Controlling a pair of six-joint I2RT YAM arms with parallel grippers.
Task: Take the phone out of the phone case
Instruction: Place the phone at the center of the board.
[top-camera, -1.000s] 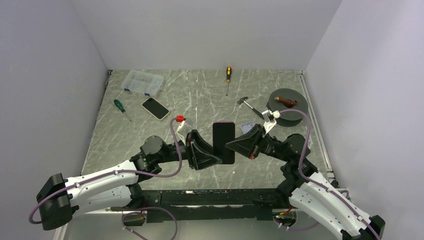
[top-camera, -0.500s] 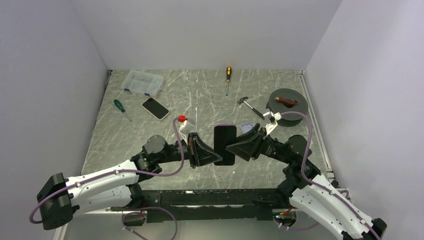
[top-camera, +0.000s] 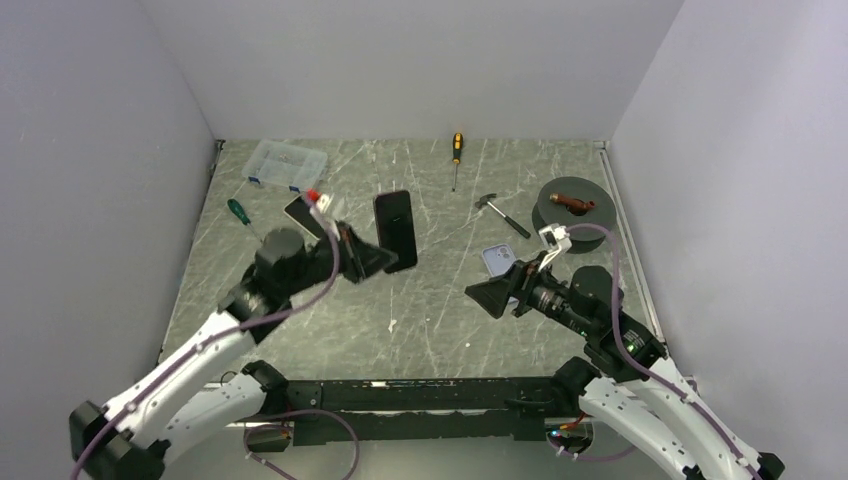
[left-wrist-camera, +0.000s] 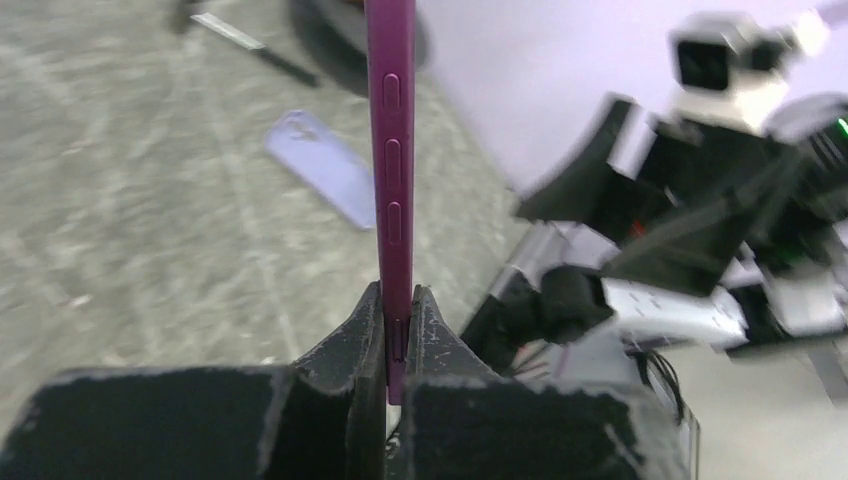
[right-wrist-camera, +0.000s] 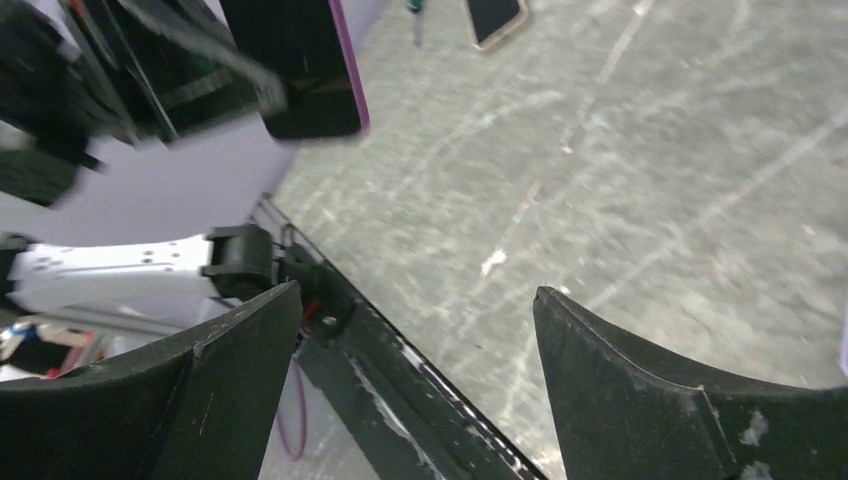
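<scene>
A black-screened phone (top-camera: 395, 228) with a magenta rim hangs above the table, left of centre. My left gripper (top-camera: 383, 260) is shut on its lower edge. In the left wrist view the magenta edge (left-wrist-camera: 390, 150) with its side buttons rises straight out of the left gripper (left-wrist-camera: 397, 300). I cannot tell whether the rim is a case. A pale lavender phone case (top-camera: 497, 260) lies flat on the table, also in the left wrist view (left-wrist-camera: 325, 180). My right gripper (top-camera: 480, 297) stands open and empty near that case, well apart from the phone (right-wrist-camera: 300, 70). The right gripper (right-wrist-camera: 417, 290) has only table between its fingers.
A second phone (top-camera: 298, 210) in a beige case lies behind the left arm. A clear box (top-camera: 287, 164) and green screwdriver (top-camera: 240, 215) lie at back left. A yellow screwdriver (top-camera: 457, 152), small hammer (top-camera: 500, 213) and grey roll (top-camera: 572, 205) are at the back right.
My right gripper let go of the phone, opened wide and drew back to the right. My left gripper closed on the phone and carried it away to the back left.
</scene>
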